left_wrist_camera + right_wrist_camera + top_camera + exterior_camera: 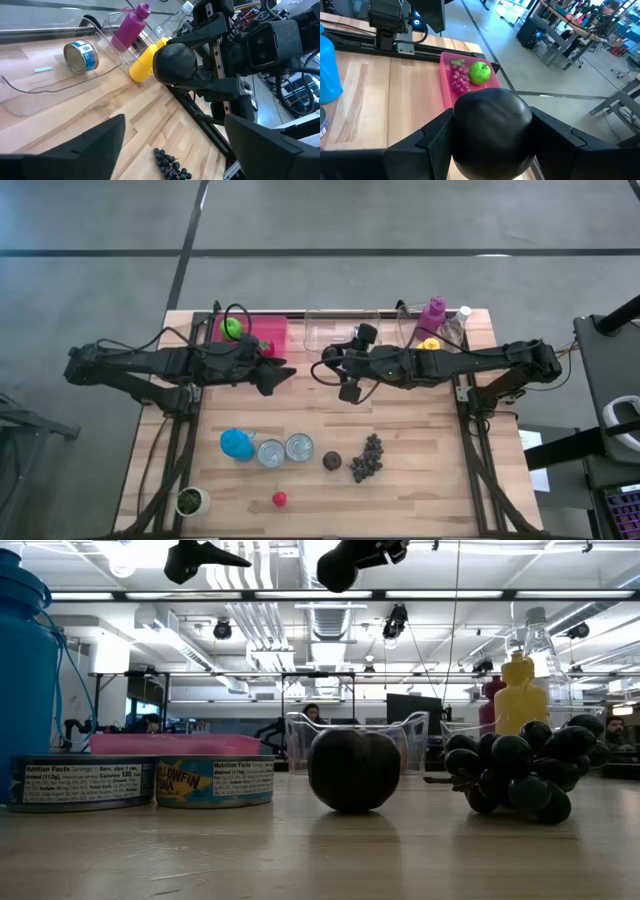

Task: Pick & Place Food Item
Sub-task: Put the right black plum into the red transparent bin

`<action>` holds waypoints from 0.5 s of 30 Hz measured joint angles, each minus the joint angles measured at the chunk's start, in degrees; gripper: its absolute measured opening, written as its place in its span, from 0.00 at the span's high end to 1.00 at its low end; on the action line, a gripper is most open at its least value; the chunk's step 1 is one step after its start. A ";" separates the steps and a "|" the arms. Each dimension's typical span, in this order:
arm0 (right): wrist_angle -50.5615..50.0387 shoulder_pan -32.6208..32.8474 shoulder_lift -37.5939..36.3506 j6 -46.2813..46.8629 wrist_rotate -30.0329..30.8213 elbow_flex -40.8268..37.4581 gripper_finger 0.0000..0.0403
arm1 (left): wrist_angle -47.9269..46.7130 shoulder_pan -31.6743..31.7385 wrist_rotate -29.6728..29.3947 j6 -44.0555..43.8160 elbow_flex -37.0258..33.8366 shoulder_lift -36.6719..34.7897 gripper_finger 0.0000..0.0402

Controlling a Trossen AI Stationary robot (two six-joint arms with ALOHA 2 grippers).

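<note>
plum (pixel 491 131): dark, round, pinched in right gripper (pixel 492 137), up in the air over mid-desk
right gripper: fingers clamped on both sides of plum
left gripper (pixel 278 376): fingers spread, nothing between, raised beside pink tray (pixel 262 333)
tray: green apple (pixel 480 72), red grapes (pixel 458 76)
desk (pixel 430 480): second plum (pixel 332 461), dark grapes (pixel 367 459), two cans (pixel 286 450)

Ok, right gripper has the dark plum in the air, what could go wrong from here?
The dark plum is round and pinched only at its sides by the right gripper, high above the table; a slip could send it rolling. The left gripper hovers open between it and the pink tray, so a move that way risks a collision.
</note>
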 joint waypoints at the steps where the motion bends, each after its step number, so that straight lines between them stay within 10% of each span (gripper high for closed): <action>1: 0.00 0.00 0.00 -0.01 0.00 0.00 0.46 | 0.00 0.00 0.00 0.00 0.00 0.00 0.11; 15: 0.00 0.00 0.00 -0.02 0.02 -0.02 0.46 | 0.00 0.00 0.00 -0.02 0.00 0.00 0.03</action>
